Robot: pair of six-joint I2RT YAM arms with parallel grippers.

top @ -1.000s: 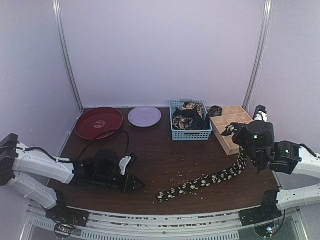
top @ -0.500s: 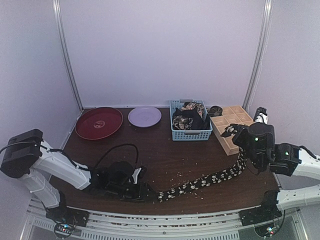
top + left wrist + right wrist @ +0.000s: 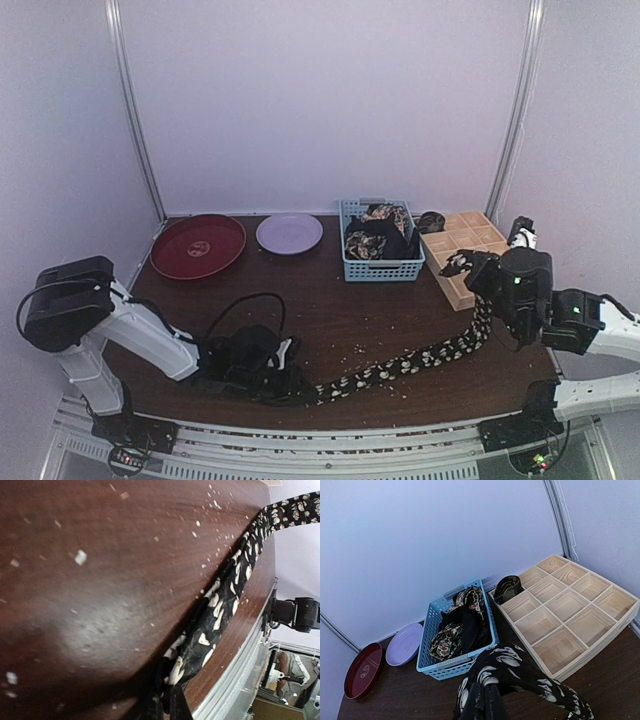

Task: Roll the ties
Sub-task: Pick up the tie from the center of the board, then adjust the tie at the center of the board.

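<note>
Now that my left gripper has slid in and pinched one end of the tie, my right gripper stays clamped on the other.

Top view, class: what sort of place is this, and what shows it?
Probably a robot lab test cell: plain walls enclose a table, the left arm and right arm are bolted to a rail at its near edge, and props include a blue basket and wooden tray.
</note>
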